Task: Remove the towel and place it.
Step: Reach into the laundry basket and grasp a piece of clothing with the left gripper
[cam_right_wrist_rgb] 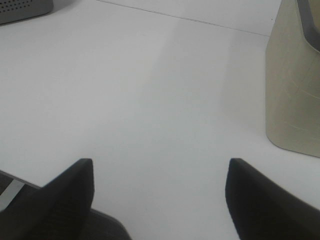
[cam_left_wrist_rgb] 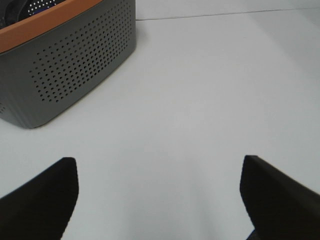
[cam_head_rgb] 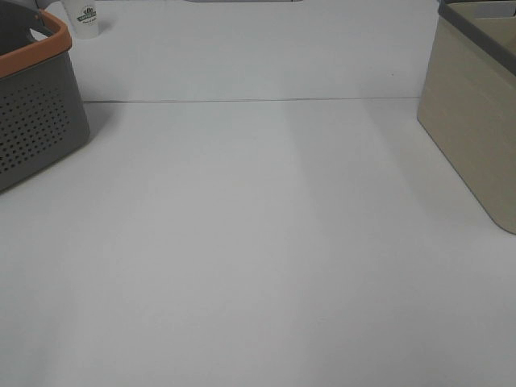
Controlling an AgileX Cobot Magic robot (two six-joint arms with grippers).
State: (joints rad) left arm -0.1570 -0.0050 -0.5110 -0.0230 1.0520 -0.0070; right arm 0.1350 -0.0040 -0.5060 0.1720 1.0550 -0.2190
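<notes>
The towel does not show plainly. Something dark [cam_left_wrist_rgb: 15, 12] lies inside the grey perforated basket with an orange rim [cam_head_rgb: 36, 121], and I cannot tell whether it is the towel. The basket also shows in the left wrist view [cam_left_wrist_rgb: 75, 65]. My left gripper [cam_left_wrist_rgb: 159, 165] is open and empty over the bare white table, a little in front of and to the right of the grey basket. My right gripper [cam_right_wrist_rgb: 160, 165] is open and empty, to the left of the beige basket [cam_right_wrist_rgb: 295, 90]. Neither gripper shows in the exterior high view.
The beige basket with a dark rim [cam_head_rgb: 472, 121] stands at the right edge of the white table [cam_head_rgb: 258, 242]. A white cup with a dark logo [cam_head_rgb: 85, 18] stands behind the grey basket. A seam [cam_head_rgb: 258, 101] crosses the table at the back.
</notes>
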